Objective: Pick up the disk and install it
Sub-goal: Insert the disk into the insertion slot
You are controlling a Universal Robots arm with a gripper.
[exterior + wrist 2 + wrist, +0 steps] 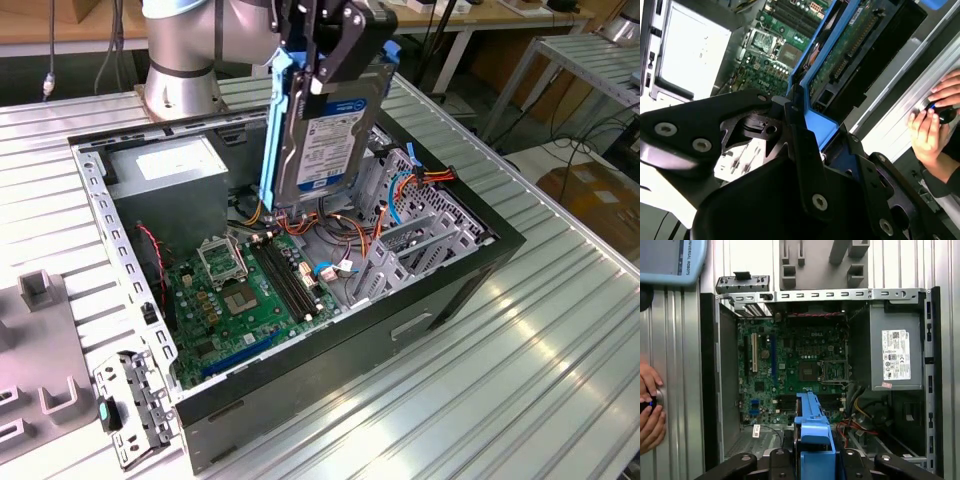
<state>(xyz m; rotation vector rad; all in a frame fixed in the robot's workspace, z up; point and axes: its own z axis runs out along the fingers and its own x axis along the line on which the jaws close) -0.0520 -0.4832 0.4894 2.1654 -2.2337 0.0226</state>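
Above the open case (440,300), gripper (335,65) pinches the disk (330,145) by its upper end. The disk hangs below it, long axis near vertical, lower end over the case's middle.

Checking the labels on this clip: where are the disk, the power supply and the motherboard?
the disk (335,140): exterior view, on its white label.
the power supply (895,355): first wrist view, on its white sticker.
the motherboard (235,300): exterior view, middle of the green board.
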